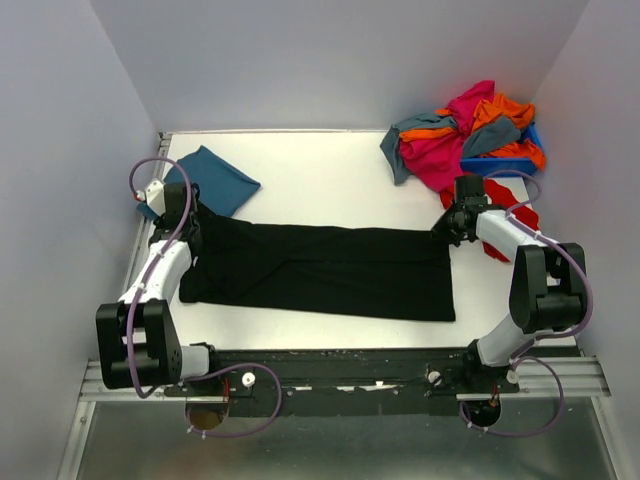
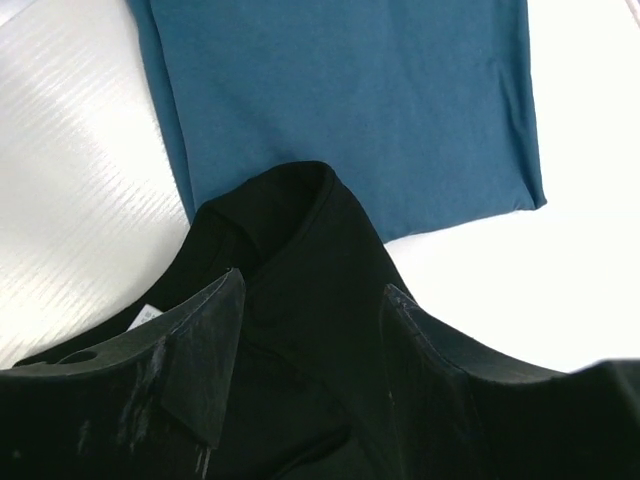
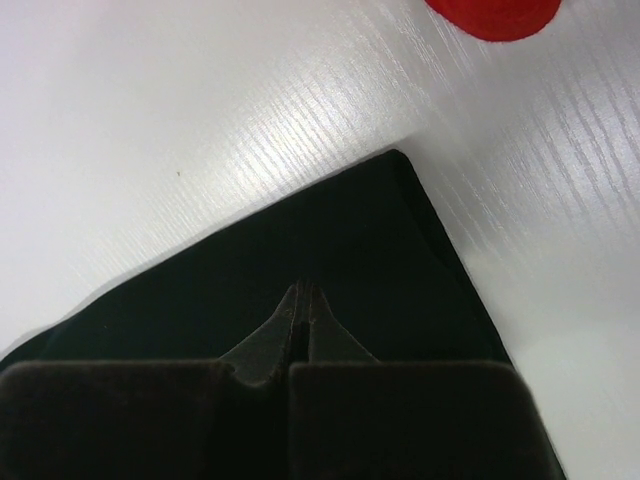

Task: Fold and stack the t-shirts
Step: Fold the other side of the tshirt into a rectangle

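At the far left, the left gripper (image 1: 183,213) (image 2: 315,284) sits low over the left end of the black t-shirt (image 1: 320,270). In the left wrist view its fingers (image 2: 205,350) stand well apart, and black cloth (image 2: 300,240) lies bunched between them, with a rounded fold rising just ahead of the tips. The fingers do not press on the cloth.

Just behind that end lies the teal t-shirt (image 1: 215,178) (image 2: 350,100), folded into a flat rectangle near the back left corner of the white table (image 1: 320,180). The black fold overlaps its near edge.

The black t-shirt stretches across the middle of the table as a long band, running from the left arm to the right arm.

At its far right corner is the right gripper (image 1: 452,225) (image 3: 303,295). Its fingers are closed together, with the tips down on the black cloth (image 3: 330,240) close to that corner. I cannot tell whether any cloth is caught between them.

A red t-shirt (image 1: 508,215) (image 3: 495,15) lies on the table just beyond this gripper, partly under the right arm.

In the back right corner a loose heap of t-shirts (image 1: 455,140) in magenta, orange and grey-blue spills over a blue bin (image 1: 500,163).
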You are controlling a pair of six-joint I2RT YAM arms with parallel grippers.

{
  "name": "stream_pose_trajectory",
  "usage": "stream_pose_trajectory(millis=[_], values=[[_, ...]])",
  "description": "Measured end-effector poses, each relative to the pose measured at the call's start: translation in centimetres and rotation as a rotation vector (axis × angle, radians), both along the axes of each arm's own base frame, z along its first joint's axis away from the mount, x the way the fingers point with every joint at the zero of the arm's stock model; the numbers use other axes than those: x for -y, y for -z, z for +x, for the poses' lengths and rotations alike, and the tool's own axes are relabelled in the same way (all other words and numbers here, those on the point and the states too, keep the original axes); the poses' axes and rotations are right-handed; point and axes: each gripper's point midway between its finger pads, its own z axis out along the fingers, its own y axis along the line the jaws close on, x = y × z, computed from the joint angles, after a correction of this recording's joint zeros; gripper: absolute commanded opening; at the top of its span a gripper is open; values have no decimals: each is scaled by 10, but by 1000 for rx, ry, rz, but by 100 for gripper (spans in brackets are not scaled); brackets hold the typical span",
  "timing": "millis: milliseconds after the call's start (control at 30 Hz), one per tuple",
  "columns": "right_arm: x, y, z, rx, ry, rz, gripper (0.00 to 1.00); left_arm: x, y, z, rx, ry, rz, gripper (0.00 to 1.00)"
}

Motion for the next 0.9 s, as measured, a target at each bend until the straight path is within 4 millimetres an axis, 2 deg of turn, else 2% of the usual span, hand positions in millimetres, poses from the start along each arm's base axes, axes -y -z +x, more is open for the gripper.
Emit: stream_pose_trajectory(millis=[533, 700, 767, 833, 900], values=[[-1, 2, 0, -7, -2, 2, 1, 2, 45, 29, -77, 31, -38, 50], [0, 8, -2, -26, -1, 1, 1, -1, 50, 41, -82, 26, -41, 38], [0, 11, -2, -40, -1, 0, 1, -3, 51, 45, -80, 23, -41, 40], [0, 14, 0, -53, 0, -1, 1, -4, 52, 48, -79, 21, -40, 50], [0, 14, 2, -56, 4, -2, 1, -6, 56, 51, -83, 24, -39, 53]])
